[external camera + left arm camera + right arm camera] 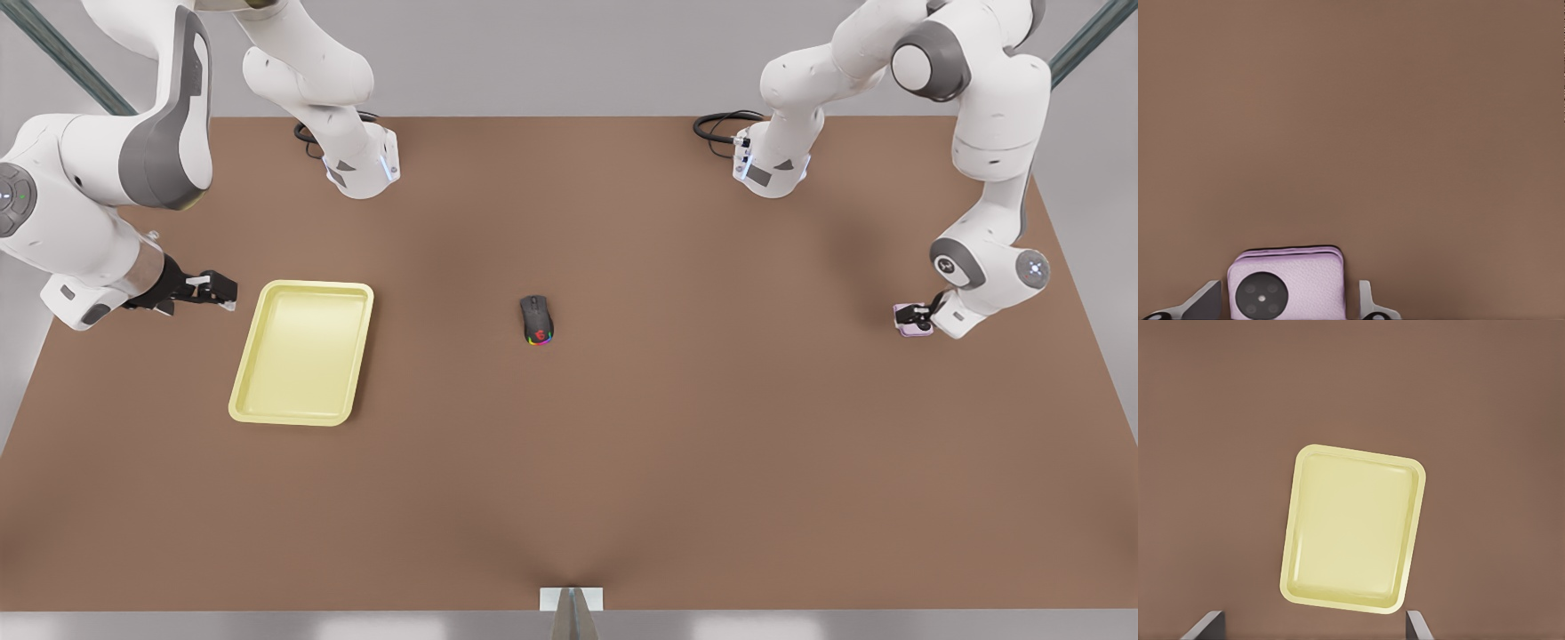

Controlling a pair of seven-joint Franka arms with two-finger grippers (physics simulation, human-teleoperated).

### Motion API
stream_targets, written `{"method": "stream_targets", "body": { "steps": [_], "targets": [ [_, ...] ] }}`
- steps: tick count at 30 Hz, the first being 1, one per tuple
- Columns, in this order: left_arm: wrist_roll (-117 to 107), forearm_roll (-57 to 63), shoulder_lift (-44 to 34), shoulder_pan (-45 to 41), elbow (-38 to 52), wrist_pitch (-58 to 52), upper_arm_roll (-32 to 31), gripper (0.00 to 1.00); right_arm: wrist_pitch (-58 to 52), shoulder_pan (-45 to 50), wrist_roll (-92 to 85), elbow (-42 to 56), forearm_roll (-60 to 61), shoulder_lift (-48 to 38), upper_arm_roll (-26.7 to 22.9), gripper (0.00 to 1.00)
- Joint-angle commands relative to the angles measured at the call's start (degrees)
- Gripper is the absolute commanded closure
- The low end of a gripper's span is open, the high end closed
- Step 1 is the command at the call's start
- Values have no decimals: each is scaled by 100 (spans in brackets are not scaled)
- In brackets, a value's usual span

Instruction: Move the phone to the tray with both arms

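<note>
The table (569, 480) is brown and takes up most of the front view. Taking the mouse (535, 319) as the centre of a clock face in that view, with twelve o'clock at the far edge, everything else sits around it. The mouse is black with rainbow lights at its near end, and it lies alone, well apart from both grippers.

At about nine o'clock lies the tray (300, 352), pale yellow, flat on the table, long side running near to far. Just beyond its far corner, at about nine to ten o'clock, hangs the right gripper (213, 291), beside the tray and not touching it. In the right wrist view the tray (1351, 530) lies below the camera, and the two fingertips (1203, 625) stand far apart at the picture's edge with nothing between them: the jaws are wide.

At three o'clock, near the table's edge on the front view's right, is the phone (910, 320), a pale pink slab, with the left gripper (923, 316) right at it. In the left wrist view the phone (1286, 283) shows one round black lens and sits between the two fingers (1205, 301). A gap shows on each side, so the jaws bracket the phone without closing on it. The phone is well apart from the tray, the mouse between them.

At about eleven and one o'clock stand the two arm bases, each with a black cable (718, 126) coiled beside it.
</note>
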Motion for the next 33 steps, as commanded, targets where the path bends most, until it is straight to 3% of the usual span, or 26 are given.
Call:
{"method": "stream_targets", "body": {
  "steps": [1,6,8,10,11,17,20,22,25,27,31,33],
  "targets": [
    [27,0,16,-13,1,29,6,0,-3,-1,-5,3,4,-5,2,0],
    [27,9,77,-13,28,29,6,0,-3,8,-14,21,4,-5,2,0],
    [27,9,86,-13,37,29,6,15,-3,8,-14,21,4,-5,2,0],
    [27,9,68,-13,72,20,15,16,-3,8,-14,21,4,-5,2,0],
    [18,9,68,-13,63,20,15,21,-3,8,-14,21,4,-5,2,0],
    [-87,9,16,-21,133,-85,6,21,-3,8,-14,21,4,-5,2,0],
    [-1158,18,-441,-723,168,-664,6,21,-3,8,-14,21,4,-5,2,0],
    [-2556,35,-714,-1734,195,-937,6,20,-3,8,-14,29,4,-5,2,0],
    [-5148,70,-530,-3369,1038,-1491,-398,20,-3,8,-14,73,4,31,2,0],
    [-6931,79,128,-4449,2117,-1938,-433,20,-3,8,-14,82,4,48,2,0],
    [-8867,53,1957,-5277,4852,-2898,-433,20,-3,8,-14,108,4,66,2,0],
    [-9377,18,2186,-5418,5309,-2915,-469,20,-3,8,-14,108,4,66,2,0]
  ]
}}
